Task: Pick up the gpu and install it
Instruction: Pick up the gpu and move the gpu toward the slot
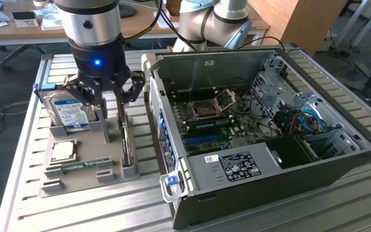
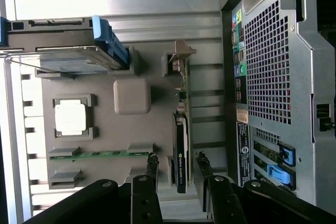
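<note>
The gpu (image 2: pixel 180 150) stands on edge in a slot of the grey holder tray (image 2: pixel 105 129), showing a black face, a green board and a silver bracket at its far end. In the exterior view the gpu (image 1: pixel 127 145) is a thin upright card beside the computer case (image 1: pixel 263 125). My gripper (image 2: pixel 177 165) is open, with one finger on each side of the card's near end and a gap left on both sides. From the exterior view the gripper (image 1: pixel 113 104) hangs just over the tray (image 1: pixel 89 183), above the card's front half.
A blue-labelled hard drive (image 1: pixel 69 113) stands at the back of the tray. A processor (image 1: pixel 63 151) and a green memory stick (image 1: pixel 82 166) lie nearer the front. The open case holds the motherboard (image 1: pixel 218 121); its rear panel (image 2: pixel 278 77) sits close beside the card.
</note>
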Available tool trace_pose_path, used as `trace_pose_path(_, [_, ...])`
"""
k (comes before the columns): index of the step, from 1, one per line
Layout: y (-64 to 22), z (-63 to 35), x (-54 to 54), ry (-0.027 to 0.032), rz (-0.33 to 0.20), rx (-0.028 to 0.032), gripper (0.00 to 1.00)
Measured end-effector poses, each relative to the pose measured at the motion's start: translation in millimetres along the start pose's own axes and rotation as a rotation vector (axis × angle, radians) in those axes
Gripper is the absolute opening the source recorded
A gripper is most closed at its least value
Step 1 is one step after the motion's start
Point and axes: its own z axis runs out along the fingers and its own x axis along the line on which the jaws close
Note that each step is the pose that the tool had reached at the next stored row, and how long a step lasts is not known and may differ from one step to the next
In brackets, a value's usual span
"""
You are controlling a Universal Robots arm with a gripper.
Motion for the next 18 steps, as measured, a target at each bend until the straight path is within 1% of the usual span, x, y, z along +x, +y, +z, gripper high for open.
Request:
trace_pose_path(7, [0.0, 1.0, 0.0, 0.0, 0.0, -0.0001, 0.42])
trace_pose_path(18, [-0.2, 5.4, 0.1, -0.0002, 0.0, -0.0001, 0.42])
